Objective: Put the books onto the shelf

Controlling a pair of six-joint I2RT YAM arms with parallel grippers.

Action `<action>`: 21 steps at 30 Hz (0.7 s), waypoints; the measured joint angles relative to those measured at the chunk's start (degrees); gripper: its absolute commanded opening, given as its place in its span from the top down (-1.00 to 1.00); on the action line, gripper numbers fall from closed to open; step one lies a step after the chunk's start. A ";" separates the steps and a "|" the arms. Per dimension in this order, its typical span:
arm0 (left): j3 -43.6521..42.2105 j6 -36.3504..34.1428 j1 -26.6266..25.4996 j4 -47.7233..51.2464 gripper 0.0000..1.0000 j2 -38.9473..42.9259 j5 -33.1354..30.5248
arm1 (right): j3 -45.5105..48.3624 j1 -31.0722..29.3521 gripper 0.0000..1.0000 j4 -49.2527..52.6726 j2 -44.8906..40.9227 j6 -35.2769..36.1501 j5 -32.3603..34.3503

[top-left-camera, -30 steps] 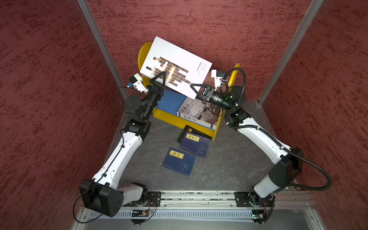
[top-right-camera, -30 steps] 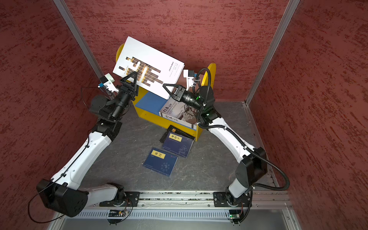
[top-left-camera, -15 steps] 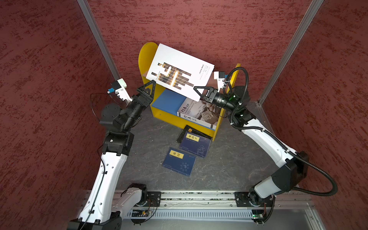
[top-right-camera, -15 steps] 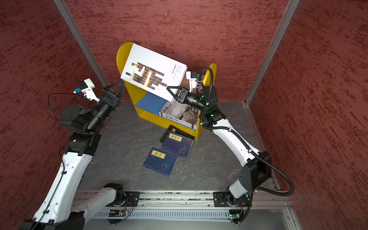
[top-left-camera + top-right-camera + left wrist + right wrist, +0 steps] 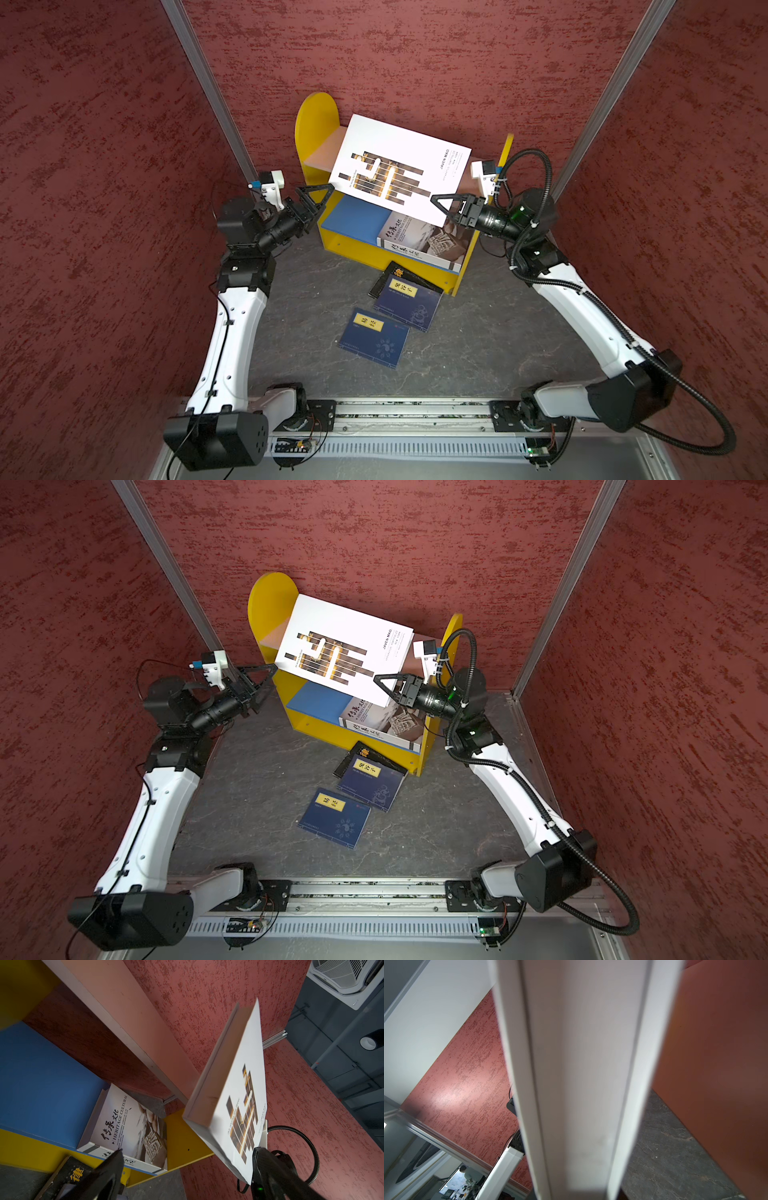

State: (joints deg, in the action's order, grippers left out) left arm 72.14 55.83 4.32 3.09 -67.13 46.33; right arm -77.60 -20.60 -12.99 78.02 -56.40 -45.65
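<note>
Your right fingers [image 5: 443,199] pinch the large white brown-barred book [image 5: 399,166], tilted above the yellow-sided two-tier shelf [image 5: 316,120]; your left fingers [image 5: 315,189] stand spread beside it.

white book [image 5: 399,166]: smooth matt paper cover, brown bars glinting glossy. shelf [image 5: 316,120]: smooth painted boards, satin sheen. navy books [image 5: 374,340]: matt covers with yellow paper labels. floor [image 5: 299,291]: dark, matt, stone-like veining. walls [image 5: 415,54]: rough mottled red texture. corner posts [image 5: 207,83]: brushed metal. arm shells [image 5: 232,340]: glossy white plastic, black matt joints.
</note>
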 measured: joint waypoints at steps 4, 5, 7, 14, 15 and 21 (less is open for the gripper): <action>-0.85 3.48 -1.33 -6.05 -0.96 -1.73 2.62 | 0.98 0.39 0.59 -1.68 -0.35 -1.92 -1.57; -0.79 4.02 -1.92 -7.58 -0.94 -2.12 3.04 | 1.25 0.42 0.59 -2.34 -0.35 -2.40 -1.95; -0.55 4.98 -3.34 -10.19 -0.87 -3.02 3.82 | 1.53 0.42 0.58 -3.43 -0.35 -3.32 -2.58; -0.22 6.60 -7.65 -16.13 -0.63 -5.75 4.20 | 1.55 0.61 0.57 -6.16 0.02 -6.84 -4.55; -0.22 6.73 -7.96 -16.85 -0.59 -5.92 4.04 | 1.55 0.63 0.57 -6.58 0.13 -7.19 -4.74; -0.74 8.41 -8.50 -22.71 -0.24 -5.92 1.53 | 1.55 0.90 0.57 -8.50 0.55 -8.57 -5.57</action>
State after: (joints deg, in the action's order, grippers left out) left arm 71.40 64.25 -4.19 -19.62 -73.06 47.86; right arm -76.05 -19.70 -21.50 78.56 -64.97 -51.22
